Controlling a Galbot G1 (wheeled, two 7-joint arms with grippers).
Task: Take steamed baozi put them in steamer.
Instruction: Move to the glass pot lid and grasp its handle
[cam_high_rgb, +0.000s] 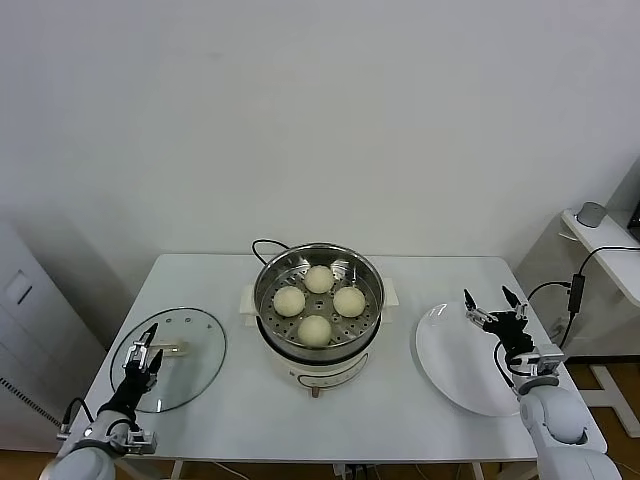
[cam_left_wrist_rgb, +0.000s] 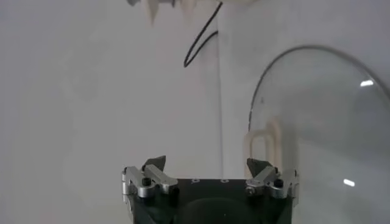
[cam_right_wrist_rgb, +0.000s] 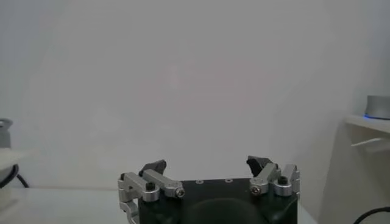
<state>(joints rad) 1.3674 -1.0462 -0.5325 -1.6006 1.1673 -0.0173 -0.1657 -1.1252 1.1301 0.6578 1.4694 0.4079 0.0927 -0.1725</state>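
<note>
Inside the round shiny stainless-steel steamer (cam_high_rgb: 318, 300) sit four pale dome-shaped baozi (cam_high_rgb: 319, 304); left gripper (cam_high_rgb: 146, 348) and right gripper (cam_high_rgb: 494, 303) flank the steamer, both spread wide, empty.

No text, label, brand, number or sign can be read in any of the views. The round shiny stainless-steel steamer on its white electric base (cam_high_rgb: 318, 345) shows no legible marking on its front, and the flat white round plate (cam_high_rgb: 455, 365), the round clear glass lid (cam_high_rgb: 185, 355) and the white counter (cam_high_rgb: 240, 400) carry no print that can be made out. The black and silver bodies of the end effectors in the wrist views bear only screws, with no lettering visible.
</note>
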